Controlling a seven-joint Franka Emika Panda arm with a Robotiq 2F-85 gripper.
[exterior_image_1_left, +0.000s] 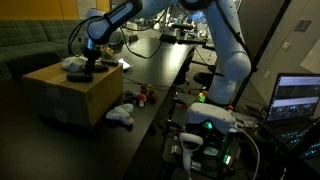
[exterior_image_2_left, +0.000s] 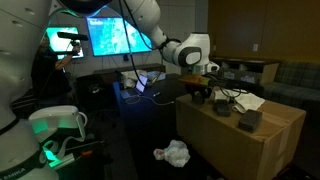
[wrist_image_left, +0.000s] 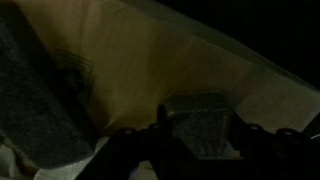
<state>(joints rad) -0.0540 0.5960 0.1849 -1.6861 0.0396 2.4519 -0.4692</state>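
Up close, the gripper hangs low with its fingers closed, I'd say, on the small grey block over the cardboard box, white cloth bunched just beside.

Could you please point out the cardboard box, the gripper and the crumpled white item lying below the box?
cardboard box (exterior_image_2_left: 225, 148): exterior view, on its side wall.
gripper (exterior_image_2_left: 198, 96): exterior view, between its fingers.
crumpled white item (exterior_image_2_left: 175, 153): exterior view, on its middle.

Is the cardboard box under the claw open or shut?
Shut: the cardboard box has a flat closed top, with a grey block sitting on it.
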